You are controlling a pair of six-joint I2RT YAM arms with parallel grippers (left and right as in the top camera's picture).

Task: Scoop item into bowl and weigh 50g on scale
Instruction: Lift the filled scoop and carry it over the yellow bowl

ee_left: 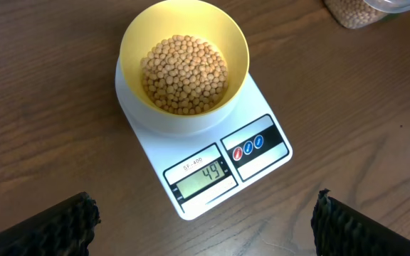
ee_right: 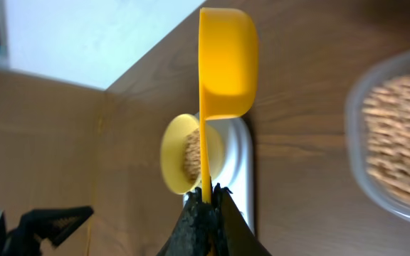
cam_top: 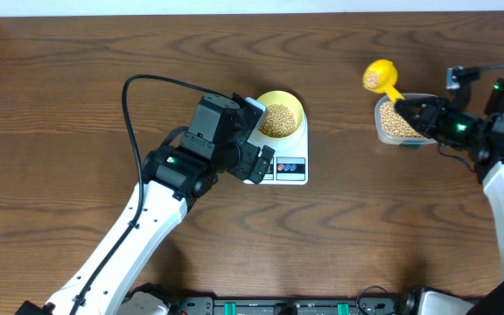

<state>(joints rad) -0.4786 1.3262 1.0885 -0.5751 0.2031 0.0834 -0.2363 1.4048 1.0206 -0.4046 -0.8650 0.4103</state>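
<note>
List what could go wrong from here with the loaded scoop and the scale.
1. The display reads 49, yet the scoop in the right claw carries beans. Tipping them all into the bowl would likely overshoot.
2. The scoop sits by the tub, with bare table before the scale. Beans could spill en route.
3. The open left claw hovers at the scale's front, so a nudge might disturb the reading.

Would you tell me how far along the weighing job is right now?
Done: the bowl sits on the scale with beans in it, and the display reads 49, just under target. In hand: the right fingers grip the scoop, with beans in it, by the tub. Still to do: probably adding a bean or two to reach 50.
</note>
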